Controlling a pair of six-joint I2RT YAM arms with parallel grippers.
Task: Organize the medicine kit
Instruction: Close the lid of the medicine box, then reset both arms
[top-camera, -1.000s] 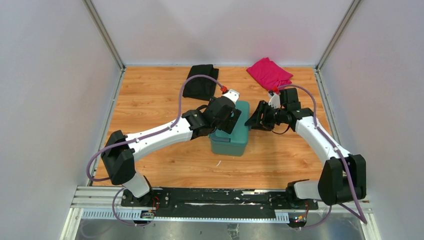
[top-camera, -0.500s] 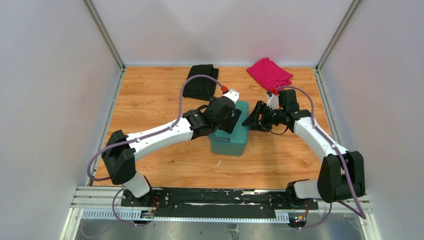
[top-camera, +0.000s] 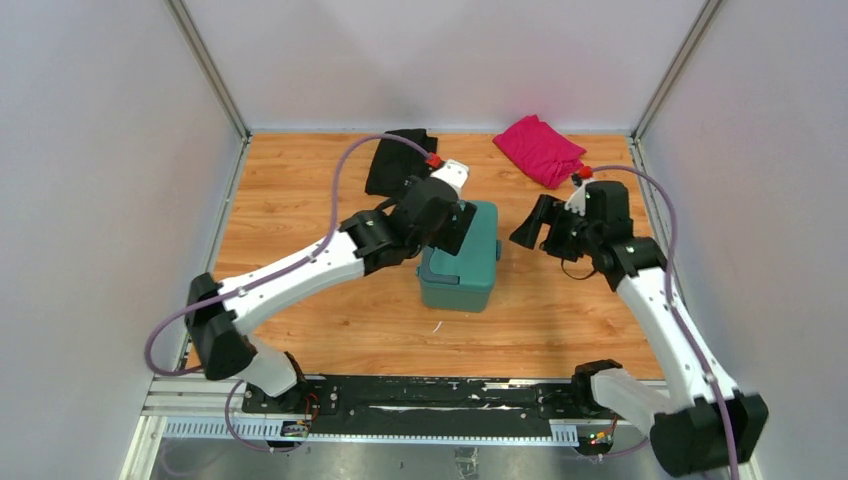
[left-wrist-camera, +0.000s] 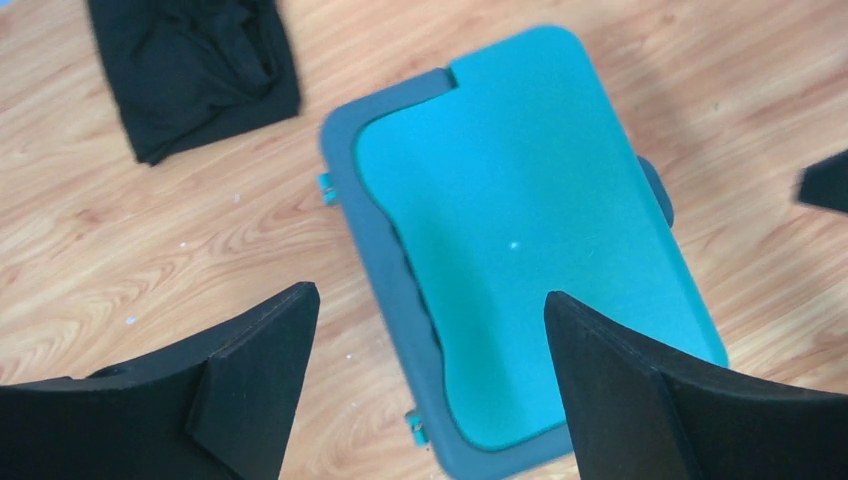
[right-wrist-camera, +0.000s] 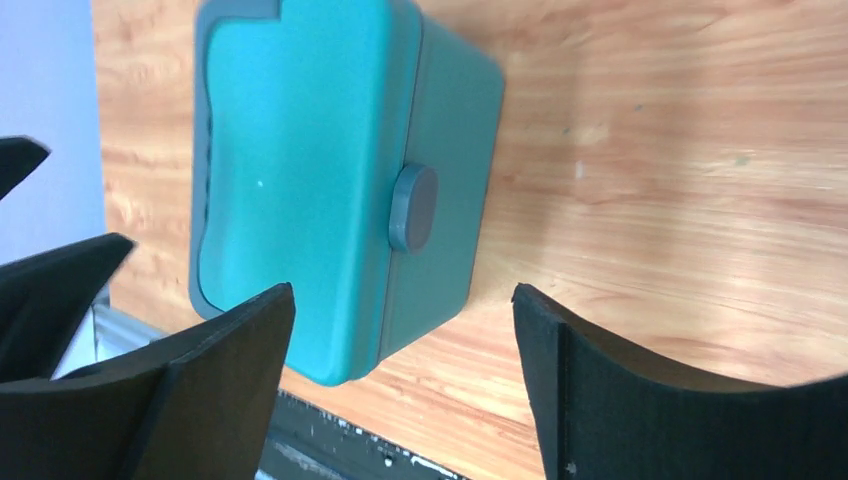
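The medicine kit (top-camera: 465, 265) is a teal box with its lid shut, standing mid-table. In the left wrist view its teal lid (left-wrist-camera: 520, 230) and grey-blue handle (left-wrist-camera: 385, 250) lie below my open, empty left gripper (left-wrist-camera: 430, 300), which hovers over the box's left side (top-camera: 453, 228). My right gripper (top-camera: 527, 232) is open and empty, held apart to the right of the box. The right wrist view shows the box (right-wrist-camera: 300, 170) with a round grey knob (right-wrist-camera: 412, 207) on its side, ahead of the right gripper (right-wrist-camera: 400, 295). The inner tray is hidden.
A black folded cloth (top-camera: 393, 168) lies at the back, partly behind my left arm, and also shows in the left wrist view (left-wrist-camera: 195, 60). A pink cloth (top-camera: 540, 148) lies at the back right. White walls enclose the wooden table (top-camera: 300, 200) on three sides.
My right gripper has pulled back to the right, away from the box's side. My left gripper has risen slightly over the box. The box has not moved.
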